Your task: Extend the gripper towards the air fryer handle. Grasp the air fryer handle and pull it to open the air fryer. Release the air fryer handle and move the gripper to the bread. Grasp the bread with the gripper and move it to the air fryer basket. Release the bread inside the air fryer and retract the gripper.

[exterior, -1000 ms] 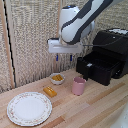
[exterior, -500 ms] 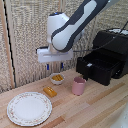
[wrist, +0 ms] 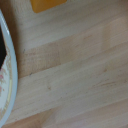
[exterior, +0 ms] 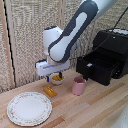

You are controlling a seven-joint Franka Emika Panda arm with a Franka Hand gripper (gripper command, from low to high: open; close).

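Observation:
The gripper (exterior: 54, 77) hangs open and empty just above the bread (exterior: 49, 91), a small golden-brown piece lying on the wooden table. Its blue-tipped fingers (exterior: 48, 77) are spread apart. The wrist view shows an edge of the bread (wrist: 47, 4) on the wood, with a dark fingertip at the left edge. The black air fryer (exterior: 114, 42) stands at the exterior view's right. Its basket (exterior: 99, 67) is pulled out and open towards the middle of the table. I cannot make out the air fryer handle on the dark front panel.
A small white bowl (exterior: 57, 80) of orange pieces sits right behind the gripper. A pink cup (exterior: 78, 86) stands between the bread and the basket. A patterned plate (exterior: 29, 108) lies at the front left, and its rim shows in the wrist view (wrist: 7, 75). A slatted wall is behind.
The arm has swung from near the fryer towards the exterior view's left and come down over the bread. The basket stays open.

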